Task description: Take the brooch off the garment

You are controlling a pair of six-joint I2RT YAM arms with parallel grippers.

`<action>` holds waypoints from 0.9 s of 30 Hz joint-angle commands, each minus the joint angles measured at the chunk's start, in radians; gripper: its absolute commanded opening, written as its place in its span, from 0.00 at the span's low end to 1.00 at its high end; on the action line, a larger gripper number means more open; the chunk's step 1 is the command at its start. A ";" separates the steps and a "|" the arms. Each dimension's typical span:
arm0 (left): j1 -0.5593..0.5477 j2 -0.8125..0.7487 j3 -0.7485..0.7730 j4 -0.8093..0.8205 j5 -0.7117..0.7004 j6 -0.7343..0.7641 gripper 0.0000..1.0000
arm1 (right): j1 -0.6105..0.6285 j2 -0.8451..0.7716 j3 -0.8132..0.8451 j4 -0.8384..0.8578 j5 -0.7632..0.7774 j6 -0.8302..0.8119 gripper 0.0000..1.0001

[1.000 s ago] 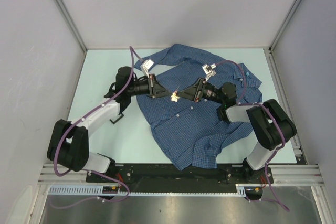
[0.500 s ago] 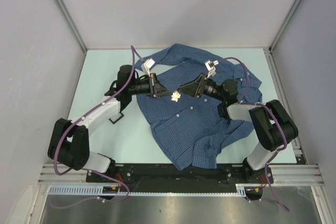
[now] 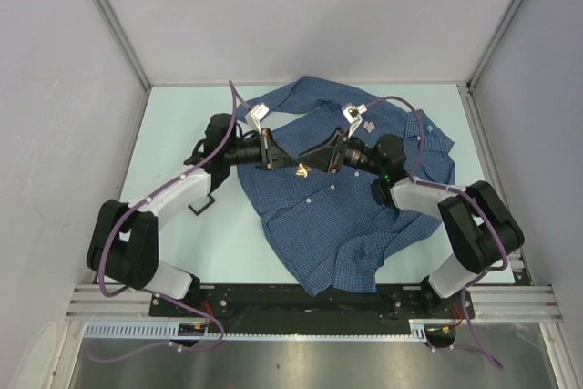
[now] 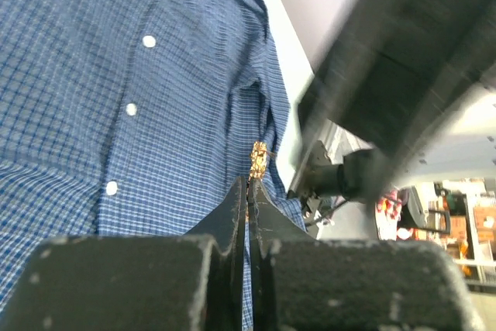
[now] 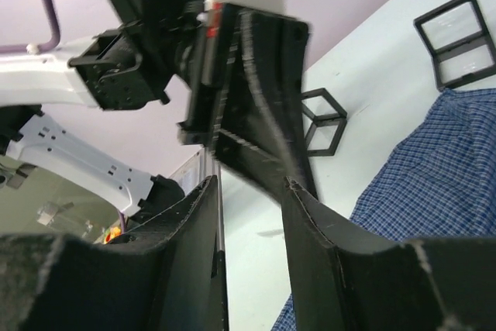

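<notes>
The brooch (image 4: 259, 160) is pinched in the clenched left gripper (image 4: 249, 185) over the garment (image 4: 116, 75) — detail shown only at the left wrist; the right gripper (image 5: 249, 191) is spread.

Pale table (image 3: 164, 125) — black wire frames (image 5: 457, 32)

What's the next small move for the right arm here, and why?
Probably ease the right pincer forward and close on the brooch: its fingers are open just short of it, while the left pincer is closed at the brooch's edge well above the shirt.

Gold brooch (image 4: 259, 159), rumpled blue checked shirt (image 3: 337, 216)
</notes>
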 commanded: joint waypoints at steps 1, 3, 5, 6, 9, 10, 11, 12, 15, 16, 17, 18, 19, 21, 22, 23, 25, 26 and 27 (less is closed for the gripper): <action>0.041 0.023 0.004 0.008 -0.029 -0.027 0.00 | 0.069 -0.074 0.029 -0.066 0.019 -0.106 0.42; 0.061 0.027 -0.007 0.066 -0.007 -0.063 0.00 | 0.080 -0.071 0.032 -0.066 0.016 -0.097 0.41; 0.071 0.023 0.005 0.045 -0.010 -0.050 0.00 | 0.089 -0.055 0.032 -0.020 -0.010 -0.057 0.39; 0.078 0.014 0.017 0.031 -0.018 -0.022 0.00 | 0.086 -0.055 0.032 -0.015 -0.012 -0.056 0.38; 0.084 -0.012 0.016 0.013 -0.020 0.013 0.00 | 0.066 -0.097 0.032 -0.146 0.038 -0.114 0.43; 0.084 -0.023 0.008 0.020 -0.015 0.013 0.00 | 0.062 -0.122 0.032 -0.208 0.072 -0.147 0.45; 0.084 -0.032 -0.012 0.051 -0.009 0.003 0.00 | 0.059 -0.166 0.032 -0.277 0.121 -0.219 0.51; 0.084 -0.048 -0.019 0.065 0.006 0.001 0.00 | 0.056 -0.189 0.032 -0.386 0.216 -0.241 0.54; 0.084 -0.068 -0.032 0.111 0.034 -0.002 0.00 | 0.030 -0.194 0.032 -0.417 0.238 -0.229 0.61; 0.084 -0.075 -0.036 0.146 0.057 -0.008 0.00 | 0.024 -0.183 0.032 -0.401 0.218 -0.212 0.62; 0.084 -0.081 -0.049 0.167 0.069 -0.030 0.00 | 0.005 -0.153 0.032 -0.385 0.201 -0.186 0.64; 0.083 -0.085 -0.053 0.184 0.075 -0.039 0.00 | -0.001 -0.141 0.032 -0.358 0.172 -0.172 0.65; 0.083 -0.088 -0.058 0.204 0.089 -0.045 0.00 | -0.003 -0.124 0.032 -0.333 0.152 -0.160 0.66; 0.081 -0.091 -0.067 0.215 0.094 -0.054 0.00 | -0.009 -0.079 0.032 -0.249 0.094 -0.113 0.67; 0.080 -0.095 -0.072 0.227 0.098 -0.057 0.00 | -0.004 -0.067 0.032 -0.215 0.080 -0.100 0.67; 0.077 -0.095 -0.076 0.230 0.102 -0.062 0.00 | -0.001 -0.059 0.032 -0.191 0.066 -0.088 0.66; 0.074 -0.097 -0.075 0.233 0.106 -0.063 0.00 | 0.017 -0.050 0.032 -0.155 0.063 -0.092 0.64; 0.074 -0.097 -0.075 0.233 0.108 -0.063 0.00 | 0.020 -0.051 0.032 -0.157 0.066 -0.098 0.63; 0.074 -0.097 -0.076 0.232 0.108 -0.063 0.00 | 0.022 -0.053 0.032 -0.152 0.065 -0.099 0.62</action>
